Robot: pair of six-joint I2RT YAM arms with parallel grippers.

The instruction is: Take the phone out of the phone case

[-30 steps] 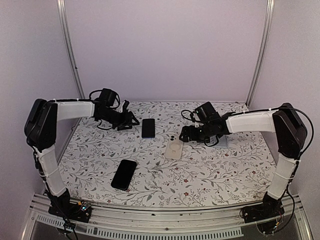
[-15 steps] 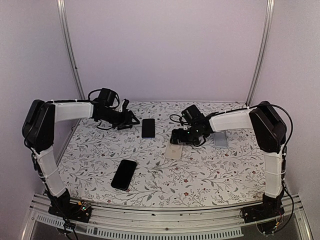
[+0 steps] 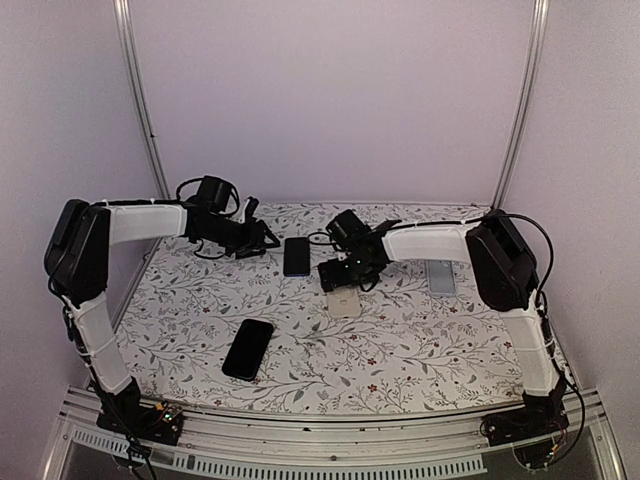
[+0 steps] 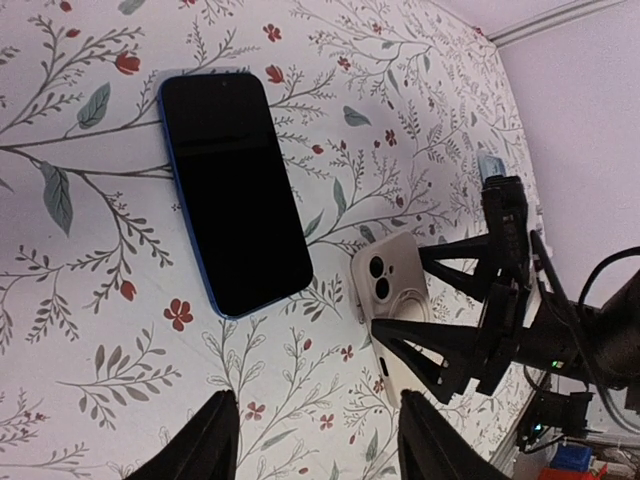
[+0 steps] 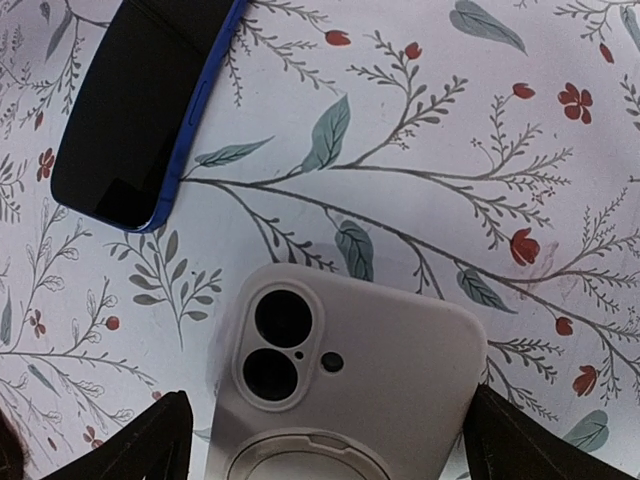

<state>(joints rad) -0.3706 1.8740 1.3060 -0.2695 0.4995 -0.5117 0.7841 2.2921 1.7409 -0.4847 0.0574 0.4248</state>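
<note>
Inside spread right hand [image 5: 330, 432]: beige phone case [image 5: 405, 365], back up, twin lenses [image 5: 272, 345] showing.

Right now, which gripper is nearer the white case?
Right. The right gripper hangs over the white case, jaws open either side; the left gripper is farther off, past the blue phone.

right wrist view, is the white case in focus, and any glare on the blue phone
Right wrist view: white phone case sharp, evenly lit, no glare; blue phone shows a faint grey sheen near its lower end; end effector fingers soft-edged. Left wrist view: that phone's screen flat black, no reflection.
</note>
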